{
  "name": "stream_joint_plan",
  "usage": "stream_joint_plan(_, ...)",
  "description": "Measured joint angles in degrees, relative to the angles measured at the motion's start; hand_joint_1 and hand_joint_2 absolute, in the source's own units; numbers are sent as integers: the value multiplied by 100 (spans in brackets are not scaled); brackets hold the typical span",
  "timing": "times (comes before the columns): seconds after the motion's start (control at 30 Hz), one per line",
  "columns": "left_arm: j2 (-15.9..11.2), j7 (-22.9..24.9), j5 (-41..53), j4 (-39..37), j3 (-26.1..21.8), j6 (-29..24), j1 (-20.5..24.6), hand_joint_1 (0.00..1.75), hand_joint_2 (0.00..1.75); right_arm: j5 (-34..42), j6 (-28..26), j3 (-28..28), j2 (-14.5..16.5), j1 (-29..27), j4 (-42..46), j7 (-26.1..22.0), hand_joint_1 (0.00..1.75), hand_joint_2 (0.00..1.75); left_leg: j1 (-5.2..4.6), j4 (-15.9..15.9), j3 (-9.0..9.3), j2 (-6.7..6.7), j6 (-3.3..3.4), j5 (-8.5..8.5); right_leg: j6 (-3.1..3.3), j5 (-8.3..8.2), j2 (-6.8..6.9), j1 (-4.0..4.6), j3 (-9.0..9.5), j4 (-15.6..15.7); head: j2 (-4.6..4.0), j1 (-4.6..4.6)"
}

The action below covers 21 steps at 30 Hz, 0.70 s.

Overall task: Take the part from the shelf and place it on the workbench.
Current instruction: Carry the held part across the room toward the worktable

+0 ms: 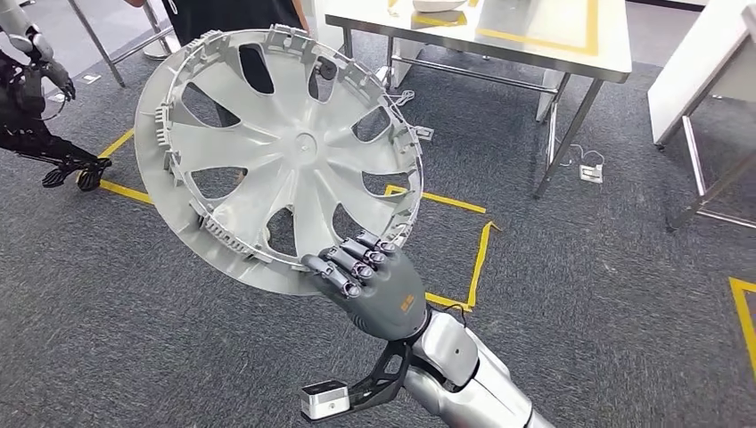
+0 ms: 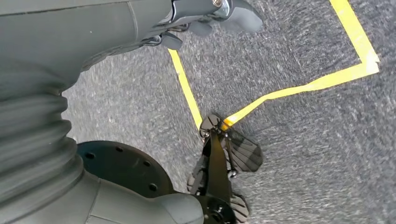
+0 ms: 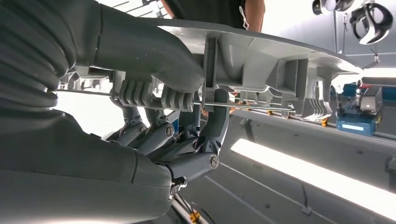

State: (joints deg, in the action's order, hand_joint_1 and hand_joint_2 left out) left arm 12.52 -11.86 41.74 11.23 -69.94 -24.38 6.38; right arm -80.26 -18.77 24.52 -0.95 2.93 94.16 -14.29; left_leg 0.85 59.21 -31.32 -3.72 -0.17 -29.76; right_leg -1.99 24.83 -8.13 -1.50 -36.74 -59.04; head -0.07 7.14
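The part is a large silver-grey wheel cover (image 1: 285,147) with spoke openings and clips around its rim. My right hand (image 1: 374,283) grips its lower rim and holds it up over the carpet, tilted toward me. In the right wrist view the thumb (image 3: 154,60) presses one side of the cover's rim (image 3: 261,51) while the dark fingers (image 3: 205,130) curl around the other. A steel workbench (image 1: 544,40) with yellow tape on its top stands ahead at the upper right. My left hand (image 2: 210,16) hangs beside my body above the floor, its fingers curled with nothing in them.
Grey carpet with yellow tape lines (image 1: 446,201) lies below. A person in dark clothes (image 1: 232,18) stands behind the cover. Another robot (image 1: 36,89) is at the far left. A white table (image 1: 695,71) stands at the right. Cables and a socket (image 1: 590,169) lie under the workbench.
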Motion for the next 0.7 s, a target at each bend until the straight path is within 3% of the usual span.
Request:
stream_joint_plan(0.07,21,-67,44,6,-1,-16,3,0,175,22,47,3,2,25,0,-16,175,175,5,-42,-4,166,90,55,-41,161,257,26,-143,-251,0,44)
stream_joint_plan(0.13,33,-108,86,9,-1,-35,-5,0,175,41,84,8,7,59,0,-22,175,175,-20,-50,-27,333,133,71,-47,548,635,60,-451,-950,0,91)
stream_joint_plan(0.2,35,-110,128,10,-1,-68,-23,0,175,46,101,12,10,70,0,-18,175,175,-53,-42,-45,518,148,65,-45,797,759,64,-701,-1585,0,95)
stream_joint_plan(0.23,37,-96,189,10,3,-107,-26,0,175,49,103,13,10,70,0,-15,175,175,-66,-38,-47,606,154,61,-35,775,777,66,-685,-1628,0,95)
stream_joint_plan(0.27,40,-54,305,10,21,-175,-27,0,175,55,102,13,10,71,0,-13,175,175,-77,-36,-44,693,159,55,-15,655,803,74,-545,-1427,0,96)
stream_joint_plan(0.3,46,27,496,9,64,-270,-26,0,175,70,94,13,10,74,0,-8,175,175,-87,-35,-33,772,159,47,18,478,882,93,-300,-1025,0,96)
stream_joint_plan(0.37,60,239,952,5,232,-457,-31,0,175,117,63,13,10,83,0,1,175,175,-122,-29,-17,909,138,25,117,259,1149,172,133,-245,0,92)
stream_joint_plan(0.4,65,330,1141,3,333,-518,-35,0,175,142,44,13,10,85,0,5,175,175,-138,-28,-11,967,118,15,164,226,1236,205,231,-40,0,89)
stream_joint_plan(0.43,67,387,1258,3,427,-549,-35,0,175,159,30,13,9,86,0,8,175,175,-149,-31,-6,1024,97,9,200,235,1250,230,242,23,0,86)
stream_joint_plan(0.5,72,436,1343,3,567,-566,-29,0,175,178,15,12,6,78,0,14,175,175,-154,-40,15,1111,45,-10,253,195,1099,204,232,56,0,88)
stream_joint_plan(0.57,78,432,1384,3,668,-569,-32,0,175,209,-9,10,7,75,-1,17,175,175,-145,150,-47,892,-16,-165,311,150,963,143,249,105,0,73)
stream_joint_plan(0.63,81,401,1449,3,756,-569,-53,0,175,251,-62,9,10,79,-10,4,175,175,-113,785,-326,527,-65,-515,344,125,834,106,246,120,0,48)
stream_joint_plan(0.7,76,381,1530,3,836,-576,-91,0,175,287,-125,9,12,80,-39,-10,175,175,-81,1479,-655,408,-101,-766,346,116,675,96,232,118,0,41)
